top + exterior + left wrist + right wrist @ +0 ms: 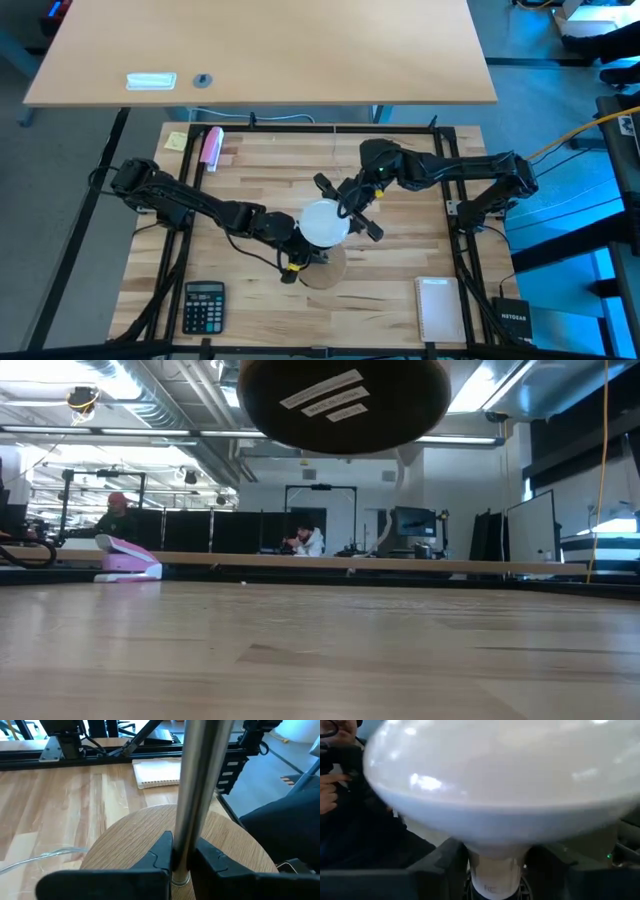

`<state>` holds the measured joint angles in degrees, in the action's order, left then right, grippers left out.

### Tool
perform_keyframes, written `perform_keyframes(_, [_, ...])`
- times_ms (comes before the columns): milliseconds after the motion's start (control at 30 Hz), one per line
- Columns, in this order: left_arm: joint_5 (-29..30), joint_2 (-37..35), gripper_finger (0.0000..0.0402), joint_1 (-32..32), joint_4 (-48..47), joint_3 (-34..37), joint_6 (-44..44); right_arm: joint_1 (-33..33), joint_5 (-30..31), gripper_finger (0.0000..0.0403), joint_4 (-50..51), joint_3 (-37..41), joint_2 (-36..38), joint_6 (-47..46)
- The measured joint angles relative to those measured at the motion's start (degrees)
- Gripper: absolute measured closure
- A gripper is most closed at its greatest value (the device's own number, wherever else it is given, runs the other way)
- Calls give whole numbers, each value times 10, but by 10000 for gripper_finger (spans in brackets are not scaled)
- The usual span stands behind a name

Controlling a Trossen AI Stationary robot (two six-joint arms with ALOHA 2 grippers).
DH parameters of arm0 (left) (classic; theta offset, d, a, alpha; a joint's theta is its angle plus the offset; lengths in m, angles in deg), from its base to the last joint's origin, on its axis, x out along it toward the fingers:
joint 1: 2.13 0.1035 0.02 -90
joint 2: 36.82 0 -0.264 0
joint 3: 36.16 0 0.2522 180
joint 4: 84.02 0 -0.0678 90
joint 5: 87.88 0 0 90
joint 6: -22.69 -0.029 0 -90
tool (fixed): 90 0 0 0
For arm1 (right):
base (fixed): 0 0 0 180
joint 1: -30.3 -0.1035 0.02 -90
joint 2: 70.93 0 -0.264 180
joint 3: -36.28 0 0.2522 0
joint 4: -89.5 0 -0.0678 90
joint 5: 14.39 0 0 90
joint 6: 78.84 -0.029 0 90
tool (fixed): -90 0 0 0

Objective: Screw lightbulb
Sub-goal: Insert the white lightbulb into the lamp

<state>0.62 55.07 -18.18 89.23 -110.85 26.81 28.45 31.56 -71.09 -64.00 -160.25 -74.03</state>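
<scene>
Right up against my right wrist camera sits the lightbulb (495, 785), its white globe filling most of that view and its pale neck dropping down between my two dark fingers (440, 865). From above, my right claw (350, 205) reaches in from the right side of the table and sits at the bulb (323, 222), near the middle of the table. Its fingers stand on either side of the neck, but I cannot tell whether they press on it or stand just off it.

My left claw (181, 857) is clamped on a silvery metal rod (200, 785) that rises upright from a round wooden disc (130, 837). In the overhead view this claw (292, 245) comes in from the left and sits just beside the bulb, with the disc (330, 270) showing below it.

Around the table's edges lie a calculator (203, 305) at the near left, a spiral notepad (437, 307) at the near right, and a pink object (212, 146) beside a yellow sticky note (176, 141) at the far left. A clear cord (35, 860) trails across the wood by the disc. From table height, a dark round underside (345, 400) with white labels hangs overhead.
</scene>
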Motion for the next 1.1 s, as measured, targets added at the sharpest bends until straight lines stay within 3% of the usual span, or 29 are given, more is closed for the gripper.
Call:
perform_keyframes(33, [0,0,375,0,-1,0,0,0,5,244,3,0,0,0])
perform_keyframes(267, [29,0,375,3,-15,1,13,-1,76,247,41,0,8,0])
perform_keyframes(433, [140,0,375,3,-36,1,32,-2,186,247,83,-1,24,3])
perform_keyframes(600, [268,0,375,3,-40,1,56,-24,342,247,104,-2,32,16])
perform_keyframes(833, [411,1,375,0,-57,2,115,-52,516,247,111,-3,32,13])
perform_keyframes(933, [451,1,375,0,-59,2,140,-62,582,247,112,-3,32,-1])
perform_keyframes(1100, [481,1,375,0,-68,2,166,-66,621,247,107,-3,27,-18])
